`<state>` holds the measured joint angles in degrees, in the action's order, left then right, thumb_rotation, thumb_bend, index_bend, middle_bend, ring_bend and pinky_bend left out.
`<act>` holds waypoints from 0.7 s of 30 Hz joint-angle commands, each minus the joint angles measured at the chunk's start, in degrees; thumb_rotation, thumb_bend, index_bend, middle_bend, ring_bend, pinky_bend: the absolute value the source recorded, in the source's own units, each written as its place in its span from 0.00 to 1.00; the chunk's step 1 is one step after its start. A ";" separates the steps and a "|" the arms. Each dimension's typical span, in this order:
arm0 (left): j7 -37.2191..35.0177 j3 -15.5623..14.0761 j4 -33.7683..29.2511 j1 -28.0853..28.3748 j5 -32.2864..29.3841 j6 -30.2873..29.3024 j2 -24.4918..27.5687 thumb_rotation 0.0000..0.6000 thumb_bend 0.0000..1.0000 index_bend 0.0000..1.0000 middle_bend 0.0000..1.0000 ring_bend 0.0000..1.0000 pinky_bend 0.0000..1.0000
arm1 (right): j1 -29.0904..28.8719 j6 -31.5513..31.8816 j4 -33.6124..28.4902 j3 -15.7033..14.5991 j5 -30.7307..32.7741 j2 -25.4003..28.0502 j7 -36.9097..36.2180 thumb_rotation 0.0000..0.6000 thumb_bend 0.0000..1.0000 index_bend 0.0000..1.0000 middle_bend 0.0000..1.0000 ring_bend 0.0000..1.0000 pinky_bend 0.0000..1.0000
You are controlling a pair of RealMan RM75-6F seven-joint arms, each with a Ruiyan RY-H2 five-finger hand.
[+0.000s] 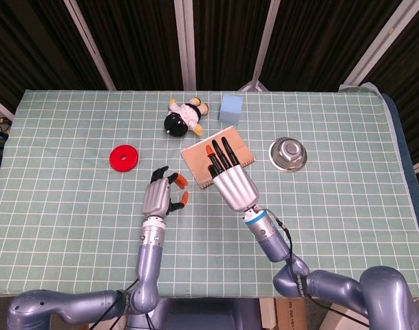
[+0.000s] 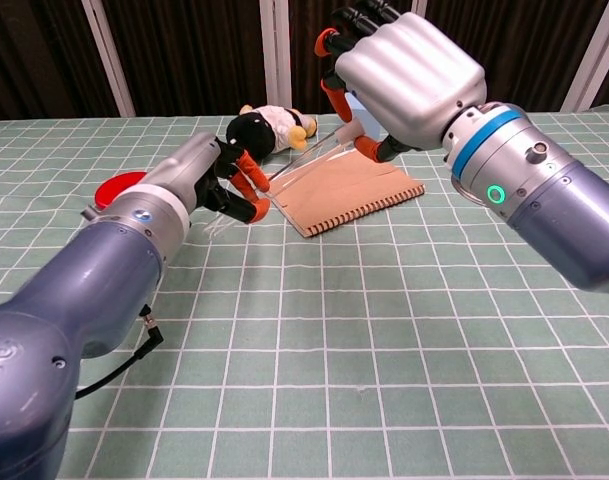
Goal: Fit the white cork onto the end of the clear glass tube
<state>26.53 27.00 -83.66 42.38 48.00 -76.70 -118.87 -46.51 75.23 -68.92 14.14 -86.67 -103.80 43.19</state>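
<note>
Alignment step: right hand [image 2: 404,70] pinches white cork [image 2: 350,131] and clear glass tube [image 2: 306,160]; left hand [image 2: 206,180] curled, contents unclear. Next: seat cork squarely.

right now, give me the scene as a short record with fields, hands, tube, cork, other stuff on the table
left hand: holds the lower end of the clear glass tube, fingers curled round it
right hand: raised over the brown notebook, pinching the white cork
tube: slanted, running from the left hand up toward the right hand
cork: at the tube's upper end; whether it is seated cannot be told
other things: plush toy, blue block, red disc, metal bowl
surface: green checked cloth
</note>
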 commanded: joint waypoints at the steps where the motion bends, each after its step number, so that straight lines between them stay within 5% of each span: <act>1: 0.05 -0.06 -0.11 0.02 0.09 -0.05 -0.09 1.00 0.73 0.50 0.48 0.10 0.00 | 0.03 0.01 0.00 0.00 0.01 0.01 -0.05 1.00 0.39 0.59 0.19 0.00 0.00; 15: 0.02 -0.06 -0.27 0.24 1.05 -0.30 -0.40 1.00 0.73 0.50 0.48 0.10 0.00 | 0.25 0.25 -0.70 0.08 -0.11 0.62 -0.17 1.00 0.39 0.58 0.19 0.00 0.00; 21: -0.26 -0.53 -0.02 0.13 2.15 -0.58 -0.33 1.00 0.73 0.50 0.48 0.10 0.00 | 0.55 0.12 -1.33 0.00 0.16 1.11 0.36 1.00 0.39 0.35 0.16 0.00 0.00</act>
<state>26.37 26.56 -83.73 42.54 50.04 -77.24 -119.22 -46.03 75.38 -70.18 14.17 -86.57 -102.74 43.49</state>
